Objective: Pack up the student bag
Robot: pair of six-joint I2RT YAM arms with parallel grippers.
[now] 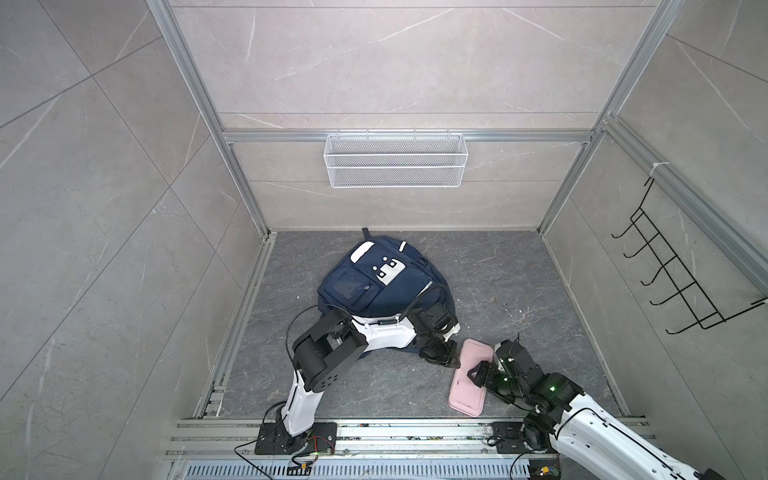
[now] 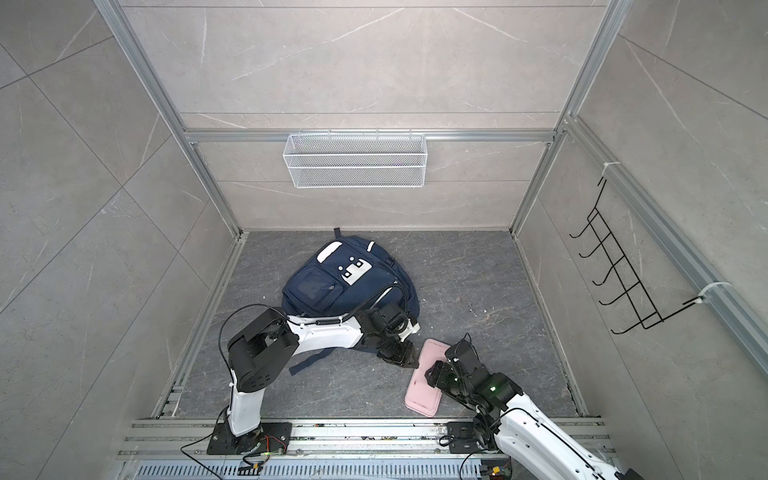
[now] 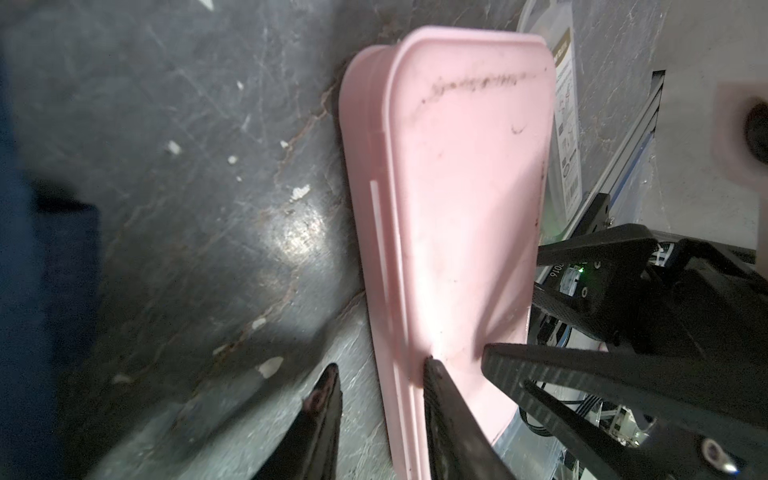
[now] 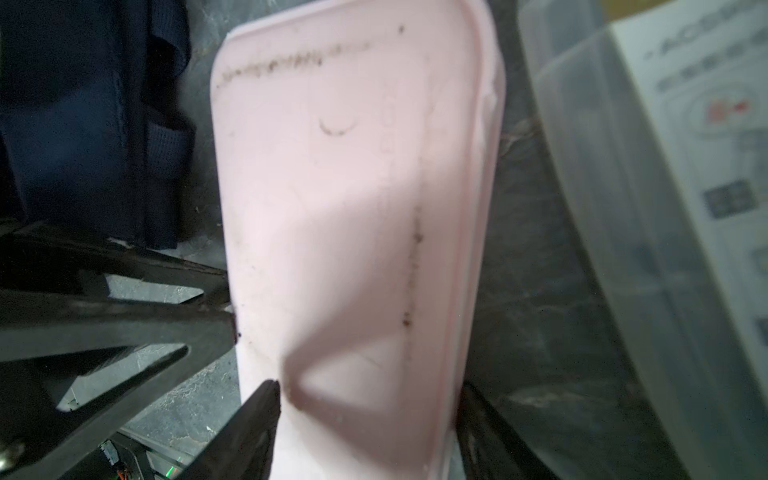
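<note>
A white wire basket [image 1: 395,166] hangs on the back wall's rail; through its mesh only the wall shows. In the right wrist view a translucent plastic bin [image 4: 602,216] stands off to one side of the pink case [image 4: 353,187], with a white printed box [image 4: 690,124] inside it. The pink case is shut and lies flat on the dark surface [image 1: 519,282], so its contents cannot be told.

The student bag [image 1: 374,286] lies flat toward the far middle of the surface with its front pockets facing up. In both top views the pockets look closed, and nothing inside them can be seen. The left forearm crosses over the bag's near end.

Both end effectors work nearer the robot and to the right of the bag, clear of its fabric. The left end effector [image 1: 455,363] is just past the bag's near right corner. It is partly open astride one long edge of the case: one fingertip rests on the lid and the other sits over the surface beside it, gripping nothing. The right end effector [image 4: 370,395] is farther from the bag, partly open over the case and not clamped on it.
</note>
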